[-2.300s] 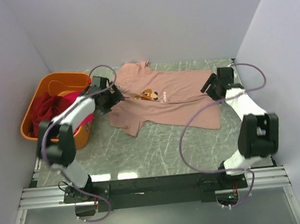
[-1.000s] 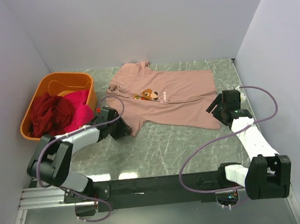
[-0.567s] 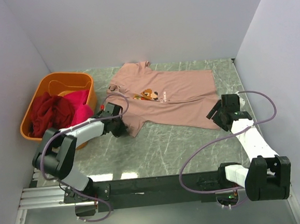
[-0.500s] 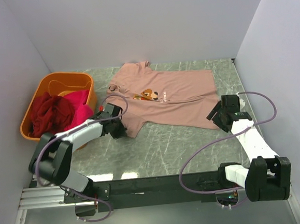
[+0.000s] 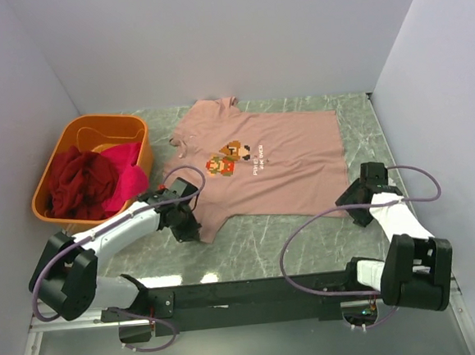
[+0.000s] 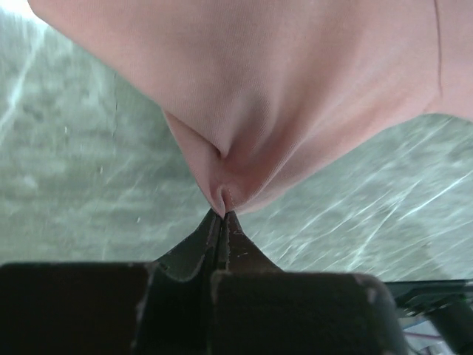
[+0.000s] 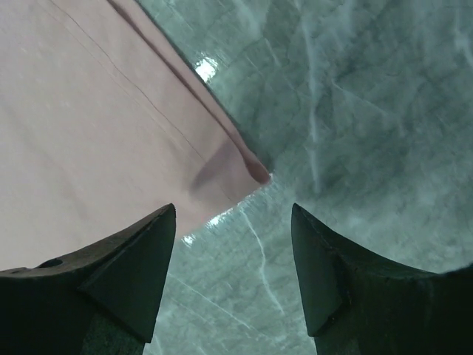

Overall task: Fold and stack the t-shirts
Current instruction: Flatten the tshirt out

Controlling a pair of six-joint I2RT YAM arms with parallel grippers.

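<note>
Left wrist: pink t-shirt (image 6: 295, 96) fold pinched in left gripper (image 6: 223, 214); right wrist: right gripper (image 7: 233, 212) spread, hem corner (image 7: 259, 171) just ahead.

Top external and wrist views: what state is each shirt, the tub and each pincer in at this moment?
pink t-shirt: spread flat, print up, unfolded
dark red t-shirt: crumpled in the tub
magenta t-shirt: crumpled, spilling over the tub's rim
orange tub: upright, holding both crumpled shirts
left pincer: shut on the pink t-shirt's edge
right pincer: open at the pink t-shirt's hem corner, gripping nothing
</note>
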